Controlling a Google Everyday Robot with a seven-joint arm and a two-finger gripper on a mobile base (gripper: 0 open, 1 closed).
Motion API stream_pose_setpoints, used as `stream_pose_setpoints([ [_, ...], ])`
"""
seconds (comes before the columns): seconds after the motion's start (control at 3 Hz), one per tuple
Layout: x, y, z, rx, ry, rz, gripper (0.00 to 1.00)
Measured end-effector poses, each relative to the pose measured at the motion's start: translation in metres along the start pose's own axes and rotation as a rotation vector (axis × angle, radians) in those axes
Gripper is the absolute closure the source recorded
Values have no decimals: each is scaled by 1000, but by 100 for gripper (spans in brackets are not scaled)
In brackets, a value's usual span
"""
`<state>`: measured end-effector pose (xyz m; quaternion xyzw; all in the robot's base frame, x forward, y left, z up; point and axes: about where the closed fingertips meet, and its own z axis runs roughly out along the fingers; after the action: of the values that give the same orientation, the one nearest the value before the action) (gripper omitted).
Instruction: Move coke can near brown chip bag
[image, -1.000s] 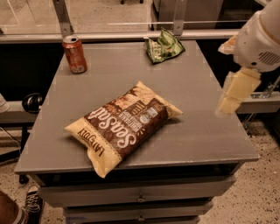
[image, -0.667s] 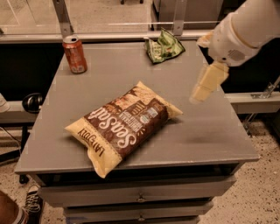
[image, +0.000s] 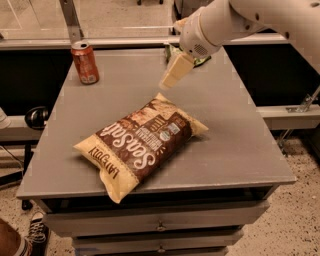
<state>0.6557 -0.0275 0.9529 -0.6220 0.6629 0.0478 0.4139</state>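
The coke can (image: 84, 62) stands upright at the grey table's (image: 240, 145) 10 o'clock corner, well apart from the brown chip bag (image: 142, 141) lying flat at centre. The gripper (image: 169, 80) hovers at the bag's 1 o'clock, holding nothing visible. It is fully open.

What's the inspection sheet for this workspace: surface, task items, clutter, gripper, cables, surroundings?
Surface: grey table, drawers beneath.
Job's things: coke can upright at the far-left corner; brown chip bag lying flat mid-table, diagonal, well apart from it.
Clutter: green bag at the far edge, mostly hidden by the arm.
Grippers: gripper above the table's far half, beyond the brown chip bag, away from the coke can.
Cables: nothing seen.
Surroundings: speckled floor; shoe lower left.
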Motion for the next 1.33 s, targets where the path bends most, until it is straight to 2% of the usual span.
stream_pose_setpoints([
  [0.67,-2,-1,0,3,-12,0,0],
  [1.33,-51,-31,71,3,-208,70,0],
])
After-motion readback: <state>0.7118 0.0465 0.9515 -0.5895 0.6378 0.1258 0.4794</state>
